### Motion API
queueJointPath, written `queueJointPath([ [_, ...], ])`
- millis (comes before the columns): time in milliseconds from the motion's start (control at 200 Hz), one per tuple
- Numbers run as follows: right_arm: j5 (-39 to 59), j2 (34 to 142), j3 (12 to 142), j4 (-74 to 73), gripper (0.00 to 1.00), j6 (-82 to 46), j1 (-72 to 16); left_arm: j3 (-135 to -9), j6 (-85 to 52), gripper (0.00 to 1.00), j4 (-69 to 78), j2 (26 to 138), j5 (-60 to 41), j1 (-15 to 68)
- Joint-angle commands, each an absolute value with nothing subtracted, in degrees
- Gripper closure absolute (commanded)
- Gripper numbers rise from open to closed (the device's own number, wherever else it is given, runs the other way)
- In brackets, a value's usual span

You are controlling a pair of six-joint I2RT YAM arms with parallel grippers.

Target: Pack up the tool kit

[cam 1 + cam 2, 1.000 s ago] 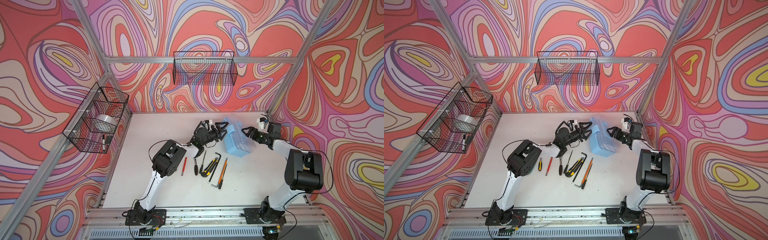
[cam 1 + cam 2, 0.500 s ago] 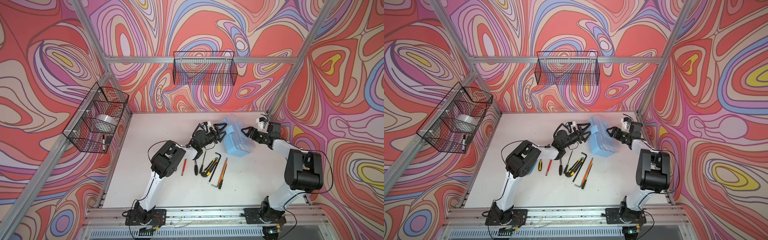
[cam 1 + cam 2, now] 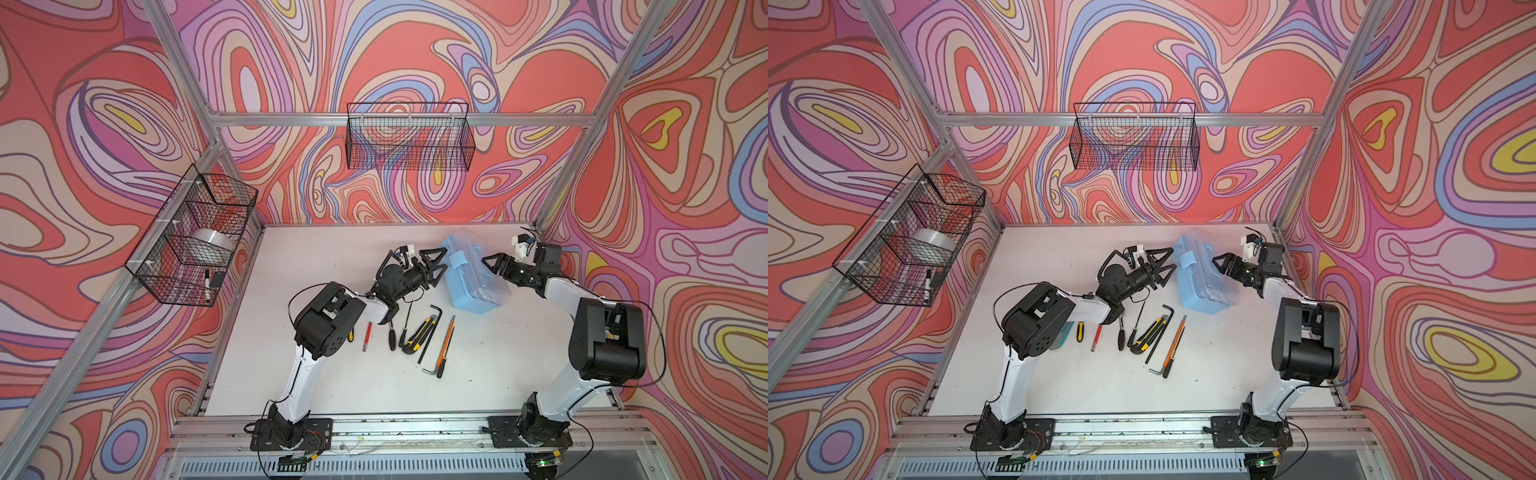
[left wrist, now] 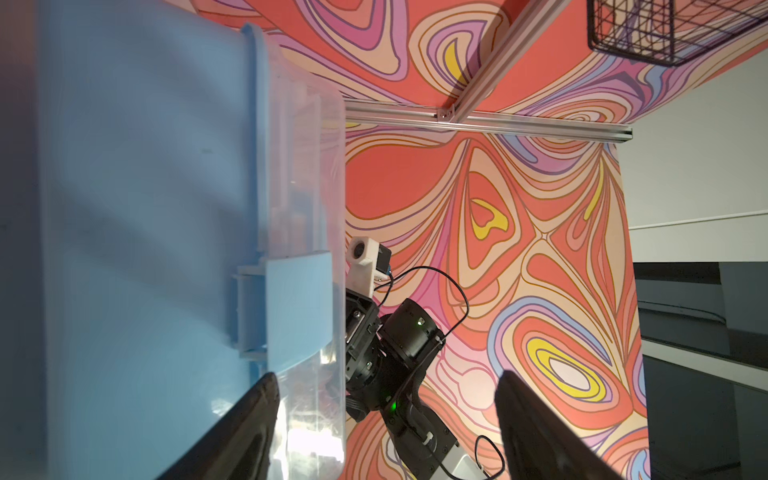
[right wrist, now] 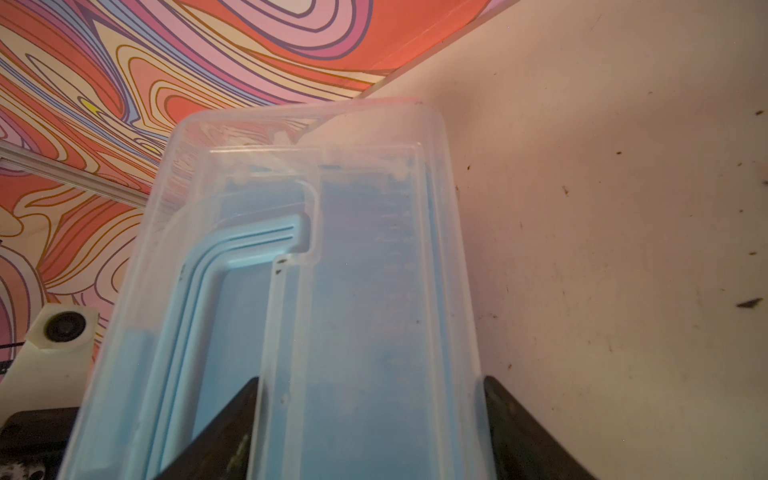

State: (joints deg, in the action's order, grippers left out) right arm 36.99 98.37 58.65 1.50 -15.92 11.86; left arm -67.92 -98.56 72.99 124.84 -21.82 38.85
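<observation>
The tool kit's light-blue case (image 3: 478, 286) with its clear lid lies at an angle at the back right of the table in both top views (image 3: 1202, 286). My left gripper (image 3: 444, 261) is open beside the case's blue latch side (image 4: 145, 208); one finger overlaps the lid edge and the other is in free air. My right gripper (image 5: 371, 378) reaches in from the opposite side, its fingers pressed against both sides of the lid's raised part (image 5: 365, 270). Loose tools lie in front: a red screwdriver (image 3: 367, 336), a yellow-black knife (image 3: 417, 334) and hex keys (image 3: 432, 371).
A black wire basket (image 3: 409, 137) hangs on the back wall. Another basket (image 3: 195, 237) on the left wall holds a tape roll and a marker. A yellow-handled tool (image 3: 1079, 331) lies partly under my left arm. The right wall stands close behind my right arm.
My left gripper's jaws have spread a little wider and the left arm has shifted slightly. The case and my right gripper have stayed put.
</observation>
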Motion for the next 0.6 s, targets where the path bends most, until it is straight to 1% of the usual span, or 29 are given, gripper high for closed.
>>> queueJointPath([
  [0,26.8,101.9,55.8,15.1,0.5,-12.8,11.9,-67.4,-96.1,0.18,72.0,120.6,-22.8,38.1],
  [140,26.1,99.9,56.3,15.5,0.51,-12.8,11.8,-69.1,-92.6,0.18,66.1,118.5,-25.4,37.9],
  [360,25.1,99.1,57.0,16.5,0.51,-12.5,11.8,-69.0,-90.3,0.18,62.9,117.5,-26.3,37.9],
  [596,24.3,98.9,57.1,17.0,0.51,-12.3,11.8,-69.2,-83.2,0.17,52.1,113.9,-26.8,37.9],
])
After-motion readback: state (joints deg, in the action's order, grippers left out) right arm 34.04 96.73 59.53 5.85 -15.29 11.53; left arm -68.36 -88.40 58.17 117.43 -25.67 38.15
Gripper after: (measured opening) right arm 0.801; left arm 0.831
